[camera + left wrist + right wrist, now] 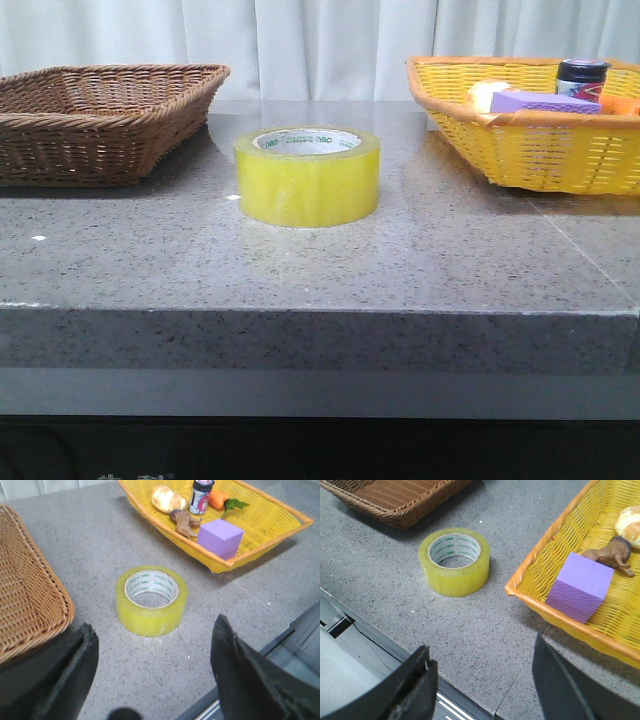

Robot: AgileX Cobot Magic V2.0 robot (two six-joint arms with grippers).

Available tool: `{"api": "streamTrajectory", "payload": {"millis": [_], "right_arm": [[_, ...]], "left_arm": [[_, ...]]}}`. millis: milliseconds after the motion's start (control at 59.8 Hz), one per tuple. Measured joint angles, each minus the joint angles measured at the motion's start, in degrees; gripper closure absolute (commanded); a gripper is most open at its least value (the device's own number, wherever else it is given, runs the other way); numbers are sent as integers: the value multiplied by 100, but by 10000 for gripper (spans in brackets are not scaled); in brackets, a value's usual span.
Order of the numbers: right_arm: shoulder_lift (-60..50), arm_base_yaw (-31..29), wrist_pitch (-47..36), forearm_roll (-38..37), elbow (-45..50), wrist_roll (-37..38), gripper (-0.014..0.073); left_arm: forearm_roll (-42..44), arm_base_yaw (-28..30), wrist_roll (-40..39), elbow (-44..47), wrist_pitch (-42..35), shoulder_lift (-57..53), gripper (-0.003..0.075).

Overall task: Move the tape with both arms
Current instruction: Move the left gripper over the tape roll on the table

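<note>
The tape (307, 176) lies flat at centre frame between two baskets, untouched. Both grippers, left (155, 672) and right (482, 680), hang released. An off-centre pinch could skid the slick roll.

The tape (307, 176) lies flat in the middle of the worktop (320, 270), with bare stone on every side of it. A brown basket (100, 120) stands well off to its left and a yellow basket (530, 130) well off to its right, walling both ends. The tape's front and top lie unobstructed.
</note>
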Motion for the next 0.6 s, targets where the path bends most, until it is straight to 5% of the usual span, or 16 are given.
{"api": "streamTrajectory", "payload": {"millis": [268,602], "right_arm": [[-38,0,0,12,9,12,147],[-38,0,0,12,9,12,147]], "left_arm": [[-12,0,801,-694,562,355,249],[-1,-88,2523,-2413,1870,2421,237]]}}
